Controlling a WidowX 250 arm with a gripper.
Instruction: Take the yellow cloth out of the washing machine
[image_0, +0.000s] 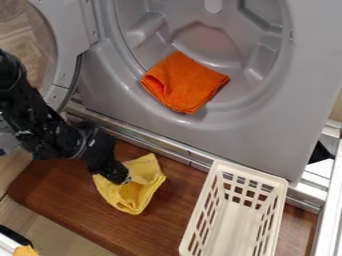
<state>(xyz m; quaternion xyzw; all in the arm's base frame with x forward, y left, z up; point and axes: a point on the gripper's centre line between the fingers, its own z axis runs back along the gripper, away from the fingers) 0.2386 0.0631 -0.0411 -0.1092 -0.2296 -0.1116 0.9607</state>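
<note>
And here's the yellow cloth (143, 186), out of the washing machine (267, 135) and lying crumpled on the brown wooden board (67, 185), left of centre! The black gripper (119, 176) is right down at its far left part, pointing into the folds; whether it's clenched on the fabric or released, I can't tell. The arm (37, 120) comes in from the left. Over to the right, at the near side, sits a cream plastic basket (252, 173), well apart from the cloth. Beyond, an orange cloth (184, 84) lies folded inside the machine's round opening, with the door (67, 30) swung open at far left.
</note>
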